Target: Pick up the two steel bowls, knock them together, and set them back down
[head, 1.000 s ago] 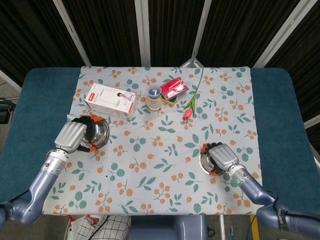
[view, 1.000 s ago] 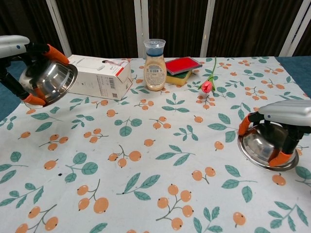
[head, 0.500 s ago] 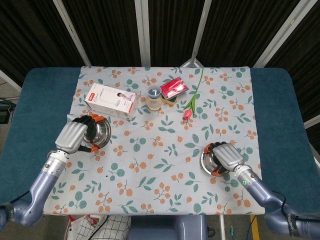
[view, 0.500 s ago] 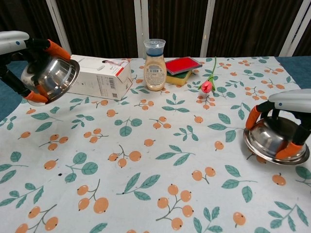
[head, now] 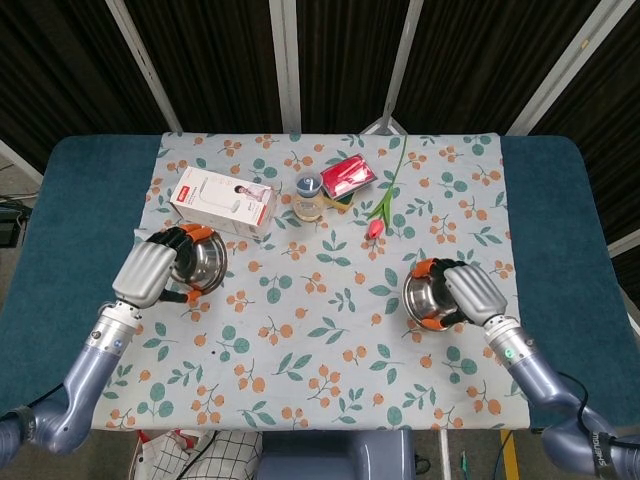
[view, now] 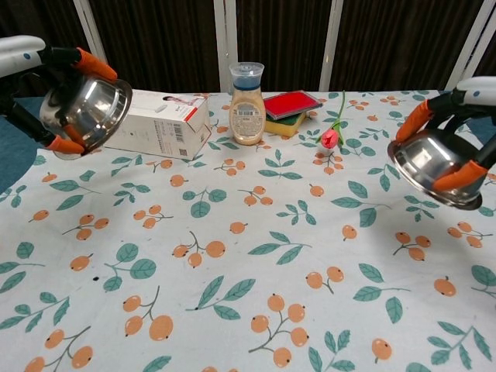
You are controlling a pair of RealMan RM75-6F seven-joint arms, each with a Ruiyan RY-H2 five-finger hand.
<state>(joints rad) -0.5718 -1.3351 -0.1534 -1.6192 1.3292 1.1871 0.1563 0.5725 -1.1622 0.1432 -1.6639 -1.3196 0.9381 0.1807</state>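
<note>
Your right hand point(view: 457, 132) gripping one steel bowl point(view: 431, 166) lifted clear of the tablecloth point(view: 248, 263), your left hand point(view: 46, 85) clasping the other bowl point(view: 87, 113) aloft, well apart, white box point(view: 159, 122) and bottle point(view: 248, 93) behind.

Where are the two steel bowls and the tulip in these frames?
left steel bowl point(view: 87, 110), chest view, on its shiny outer wall.
right steel bowl point(view: 428, 166), chest view, on its outer wall between the fingers.
tulip point(view: 330, 139), chest view, on the pink bloom.
</note>
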